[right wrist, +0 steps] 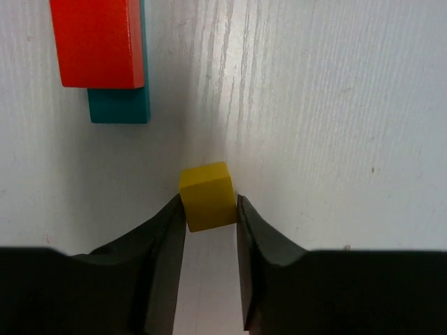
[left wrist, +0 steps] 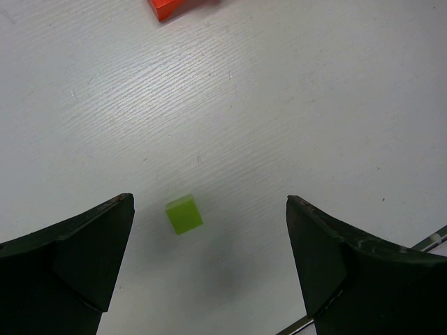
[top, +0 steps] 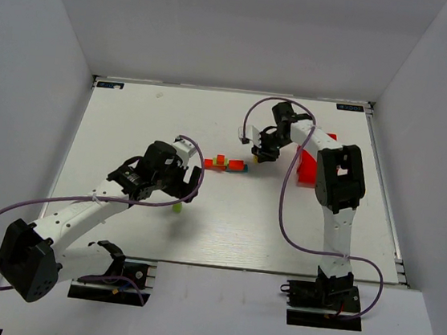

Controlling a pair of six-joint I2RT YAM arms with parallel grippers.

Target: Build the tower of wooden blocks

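The tower (top: 225,164) is a low row of red, yellow and green wood blocks at mid-table. Its end shows in the right wrist view as a red bar (right wrist: 98,42) lying on a teal bar (right wrist: 119,108). Just right of it, my right gripper (right wrist: 209,202) is shut on a yellow cube (right wrist: 207,195), with both fingertips pressed against its sides at the table surface. A lime-green cube (left wrist: 184,213) lies on the table between the wide-open fingers of my left gripper (left wrist: 209,200), closer to the left finger and touching neither. From above, the green cube (top: 177,207) sits by the left gripper (top: 184,195).
A red plastic tray (top: 312,165) stands at the right, partly behind the right arm. A corner of a red block (left wrist: 178,7) shows at the top of the left wrist view. The table's raised edge runs along the right and back.
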